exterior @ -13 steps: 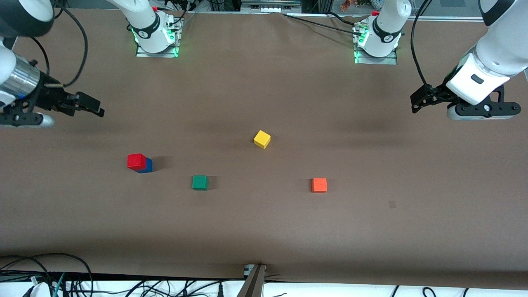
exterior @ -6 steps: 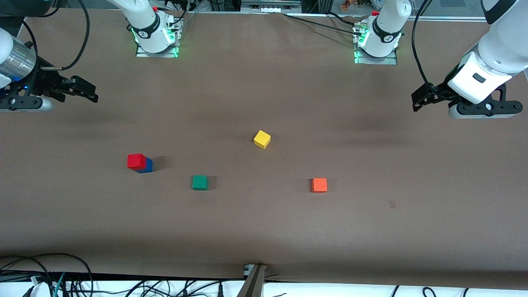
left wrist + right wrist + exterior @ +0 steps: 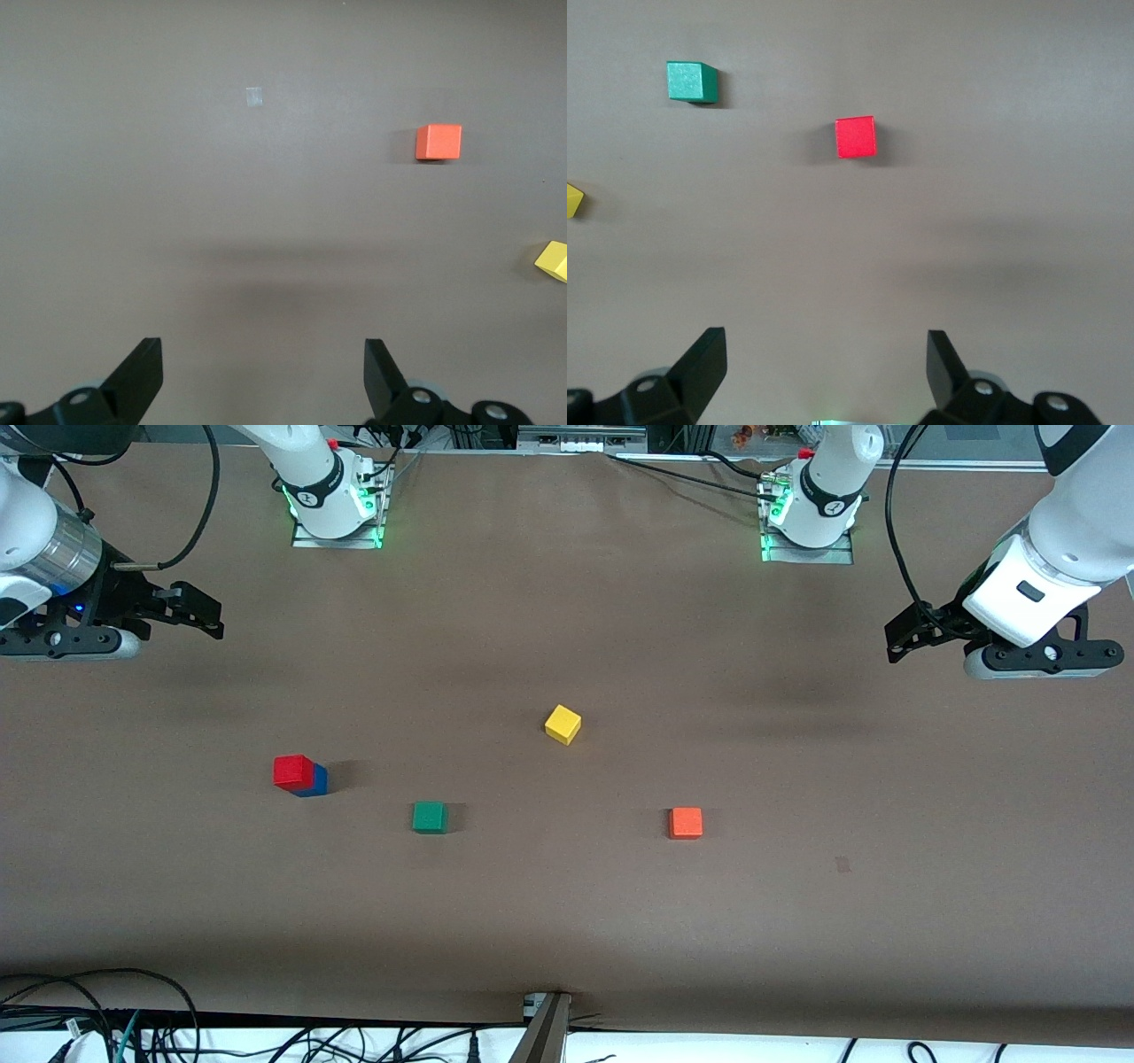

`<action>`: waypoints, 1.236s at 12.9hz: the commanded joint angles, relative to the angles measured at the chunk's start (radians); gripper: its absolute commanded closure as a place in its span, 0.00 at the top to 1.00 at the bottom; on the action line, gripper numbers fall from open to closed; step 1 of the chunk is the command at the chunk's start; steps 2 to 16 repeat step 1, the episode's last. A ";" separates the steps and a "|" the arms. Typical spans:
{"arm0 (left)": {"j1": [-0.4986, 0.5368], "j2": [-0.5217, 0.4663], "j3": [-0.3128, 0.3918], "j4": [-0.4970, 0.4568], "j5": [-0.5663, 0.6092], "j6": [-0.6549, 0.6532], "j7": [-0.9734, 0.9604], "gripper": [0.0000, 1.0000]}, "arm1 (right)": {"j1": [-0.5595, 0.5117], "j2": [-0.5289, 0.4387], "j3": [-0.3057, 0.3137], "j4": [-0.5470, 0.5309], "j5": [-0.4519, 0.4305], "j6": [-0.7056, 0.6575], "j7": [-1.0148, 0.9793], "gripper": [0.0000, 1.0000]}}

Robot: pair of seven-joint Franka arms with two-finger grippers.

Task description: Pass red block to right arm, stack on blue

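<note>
The red block point(image 3: 293, 771) sits on top of the blue block point(image 3: 314, 782) on the table, toward the right arm's end. In the right wrist view the red block point(image 3: 856, 136) hides the blue one beneath it. My right gripper point(image 3: 199, 613) is open and empty, raised over bare table at the right arm's end, apart from the stack. Its own view shows it open point(image 3: 825, 367). My left gripper point(image 3: 904, 639) is open and empty, raised over bare table at the left arm's end. Its own view shows it open point(image 3: 263, 372).
A green block point(image 3: 430, 817) lies beside the stack, toward the middle. A yellow block point(image 3: 563, 724) lies mid-table. An orange block point(image 3: 686, 823) lies toward the left arm's end. The orange block point(image 3: 438, 142) shows in the left wrist view. Cables run along the table's near edge.
My right gripper has risen and drawn back from the stack toward its base, swinging slightly. The left arm has barely moved. The blocks have not moved.
</note>
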 commanded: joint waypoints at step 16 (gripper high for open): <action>0.002 -0.007 -0.003 0.019 0.006 -0.023 -0.010 1.00 | -0.010 0.003 0.015 0.026 -0.005 -0.023 0.012 1.00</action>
